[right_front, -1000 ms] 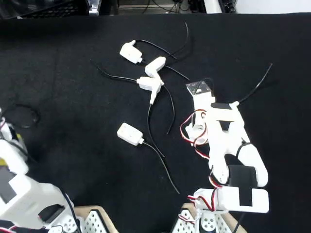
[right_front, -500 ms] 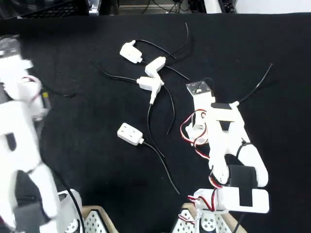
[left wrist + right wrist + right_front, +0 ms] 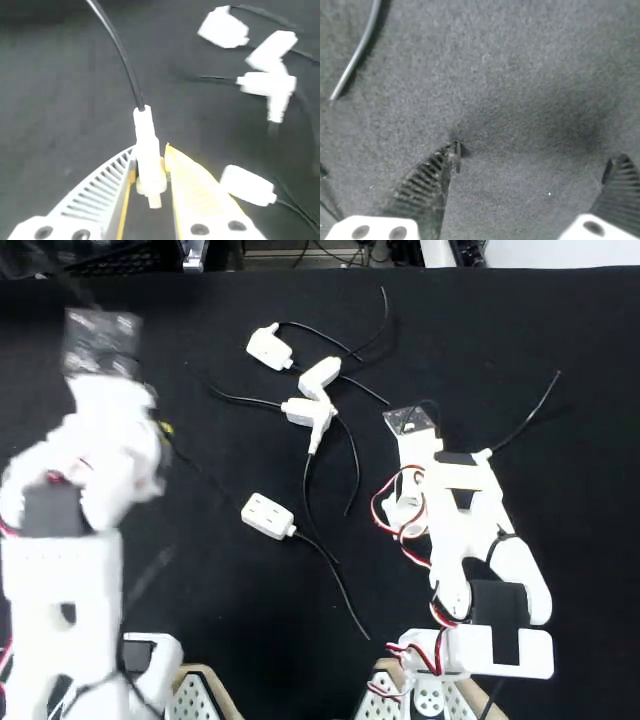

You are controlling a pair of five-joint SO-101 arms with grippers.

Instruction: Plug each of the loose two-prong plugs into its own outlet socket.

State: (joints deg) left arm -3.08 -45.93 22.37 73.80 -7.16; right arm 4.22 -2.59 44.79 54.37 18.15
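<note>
Left jaws closed on a white two-prong plug (image 3: 148, 145), gripped about its body. Its black cable (image 3: 122, 60) rises free from the end away from the wrist, and the prongs cannot be made out. Right jaws spread wide, holding nothing, over bare black tabletop (image 3: 520, 75).

Step in hand, as judged: bringing the held plug to a socket. A white outlet socket (image 3: 247, 185) lies on the tabletop near the left jaws. The next move probably calls for turning the plug so its prongs face the socket's slots. A straight push would follow, with the socket body likely to need steadying.

The left wrist view gives the grip itself. The high view gives the layout: that socket lies apart from a cluster of white connectors (image 3: 320, 375) farther back, with the right arm (image 3: 470, 540) beside them.
</note>
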